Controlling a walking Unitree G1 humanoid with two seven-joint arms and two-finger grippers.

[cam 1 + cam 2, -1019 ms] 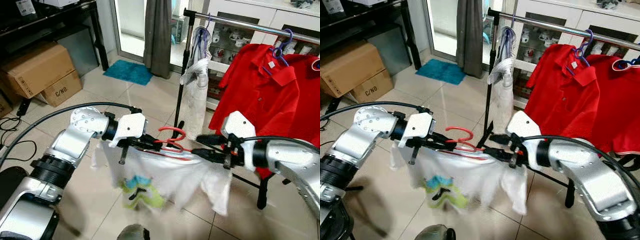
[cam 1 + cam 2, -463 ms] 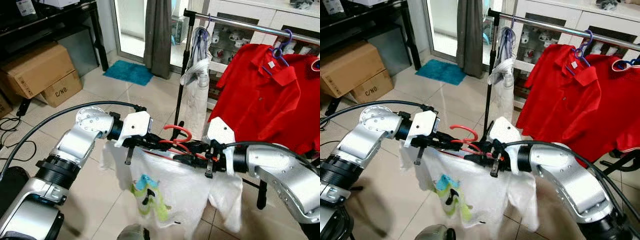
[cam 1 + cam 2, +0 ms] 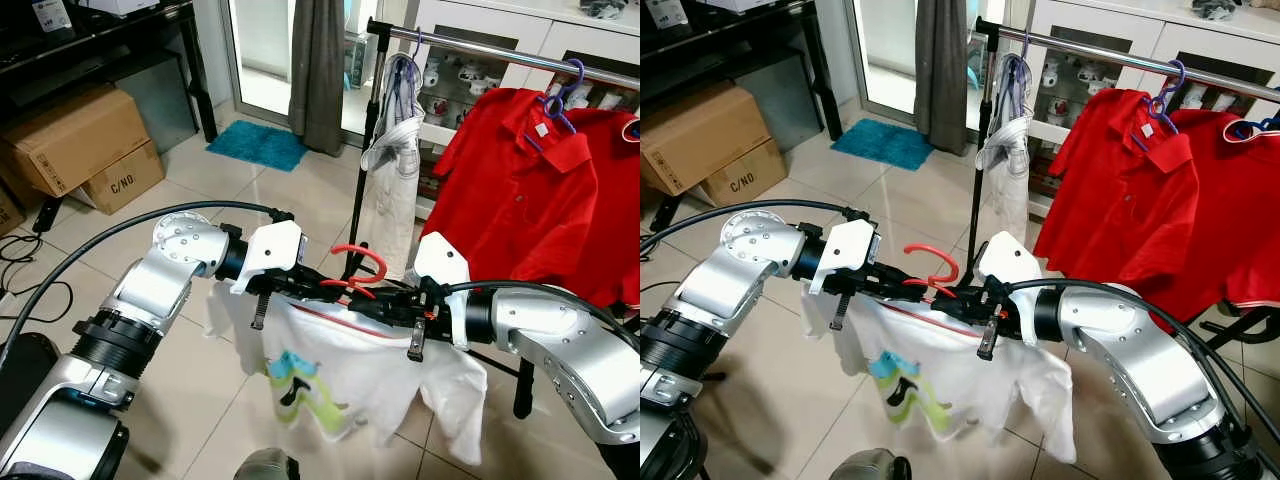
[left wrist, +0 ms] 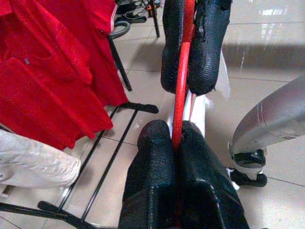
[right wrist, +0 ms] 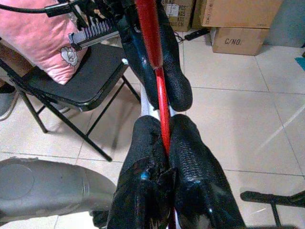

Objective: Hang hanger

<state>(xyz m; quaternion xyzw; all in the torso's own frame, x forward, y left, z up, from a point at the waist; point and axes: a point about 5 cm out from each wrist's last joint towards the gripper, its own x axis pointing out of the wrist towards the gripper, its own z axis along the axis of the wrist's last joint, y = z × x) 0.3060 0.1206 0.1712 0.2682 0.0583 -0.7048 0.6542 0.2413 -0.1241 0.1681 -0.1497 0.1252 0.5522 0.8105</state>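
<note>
Both tools grip the red hanger [image 3: 352, 283]: my left tool [image 3: 312, 289] is pinched on its bar near the hook, my right tool [image 3: 372, 305] is pinched on the same bar from the opposite side, fingers [image 5: 153, 138] pressed tight against the red wire. The hanger sits low before me, well below the rail [image 3: 500, 48], hook up. Since half a second ago the white T-shirt [image 3: 350, 375] has swung and settled flatter beneath it; my right tool has moved in towards the left and closed on the hanger. Judgement: carry stabilised, lift to rail outstanding. Containers: cardboard boxes [image 3: 80, 140] by the wall, closed, contents not visible.
</note>
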